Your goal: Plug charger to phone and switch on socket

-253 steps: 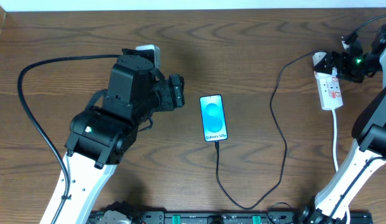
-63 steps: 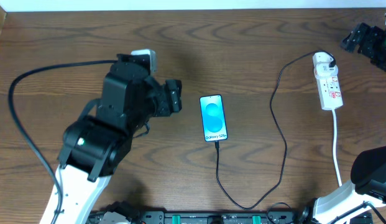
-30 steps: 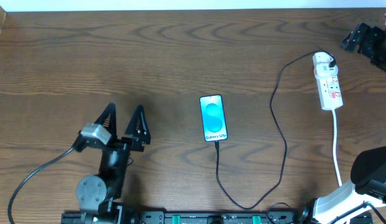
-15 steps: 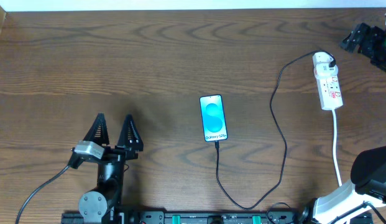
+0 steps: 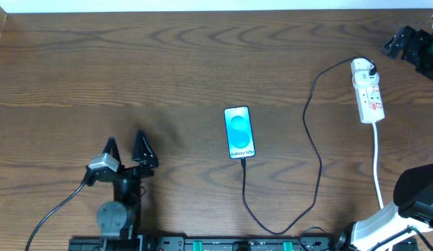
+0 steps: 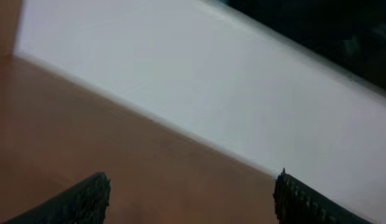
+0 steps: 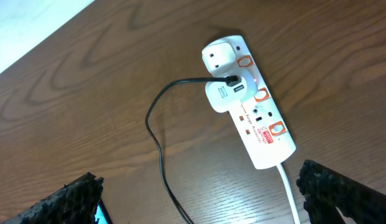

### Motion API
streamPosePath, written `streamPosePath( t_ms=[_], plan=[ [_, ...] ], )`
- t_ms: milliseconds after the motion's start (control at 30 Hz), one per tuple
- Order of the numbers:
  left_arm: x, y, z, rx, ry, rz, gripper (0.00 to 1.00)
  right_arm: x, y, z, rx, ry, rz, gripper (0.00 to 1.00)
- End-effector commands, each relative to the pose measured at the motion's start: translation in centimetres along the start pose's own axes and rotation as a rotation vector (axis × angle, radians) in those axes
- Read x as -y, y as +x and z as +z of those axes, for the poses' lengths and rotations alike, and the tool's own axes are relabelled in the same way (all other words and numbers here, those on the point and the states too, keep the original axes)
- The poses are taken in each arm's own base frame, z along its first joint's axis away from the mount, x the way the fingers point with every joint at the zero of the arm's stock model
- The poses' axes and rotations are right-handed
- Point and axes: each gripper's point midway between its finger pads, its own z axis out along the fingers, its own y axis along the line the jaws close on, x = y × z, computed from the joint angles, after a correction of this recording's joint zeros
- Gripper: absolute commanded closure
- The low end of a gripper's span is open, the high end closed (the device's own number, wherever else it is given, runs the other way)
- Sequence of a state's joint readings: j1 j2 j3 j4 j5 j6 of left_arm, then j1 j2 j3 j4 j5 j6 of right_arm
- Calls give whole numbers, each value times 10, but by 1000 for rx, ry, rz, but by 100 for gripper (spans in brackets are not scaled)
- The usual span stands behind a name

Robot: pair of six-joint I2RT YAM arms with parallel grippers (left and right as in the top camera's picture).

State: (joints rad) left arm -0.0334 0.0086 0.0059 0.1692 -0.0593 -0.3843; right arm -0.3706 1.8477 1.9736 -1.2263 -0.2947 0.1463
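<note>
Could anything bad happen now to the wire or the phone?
The charger lies in a loose loop between the phone and the socket. The open right claw hangs near the socket. If it moves low, it might snag the loop and tug the plug out of the phone. Pressing a switch could also slide the socket, which seems to lie loose.

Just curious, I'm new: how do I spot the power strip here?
Go to the right side of the wooden table. There lies the socket, a small white strip. Only it has red marks, with the thin black charger plugged in.
</note>
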Motion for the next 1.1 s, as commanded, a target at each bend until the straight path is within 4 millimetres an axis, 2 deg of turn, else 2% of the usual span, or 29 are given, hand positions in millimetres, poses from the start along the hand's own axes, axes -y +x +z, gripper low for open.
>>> streamPosePath(
  t_ms=[0, 67, 133, 200, 400, 533, 733, 1067],
  plan=[
    [-26, 16, -2, -54, -128, 39, 16, -1, 0, 2, -6, 0, 4, 1],
    [-37, 35, -6, -138, -165, 121, 16, -1, 0, 2, -5, 0, 4, 1],
    [-38, 43, -7, -180, -159, 203, 16, -1, 0, 2, -5, 0, 4, 1],
    [-38, 43, -7, -184, -153, 252, 16, -1, 0, 2, -5, 0, 4, 1],
    [-38, 44, -7, -194, -142, 259, 16, -1, 0, 2, -6, 1, 4, 1],
    [-28, 52, -7, -232, -59, 376, 16, -1, 0, 3, -6, 0, 4, 1],
    [-28, 52, -7, -236, -50, 448, 16, -1, 0, 2, -5, 0, 4, 1],
    [-28, 51, -7, -232, -51, 447, 16, -1, 0, 2, -5, 0, 4, 1]
  ],
)
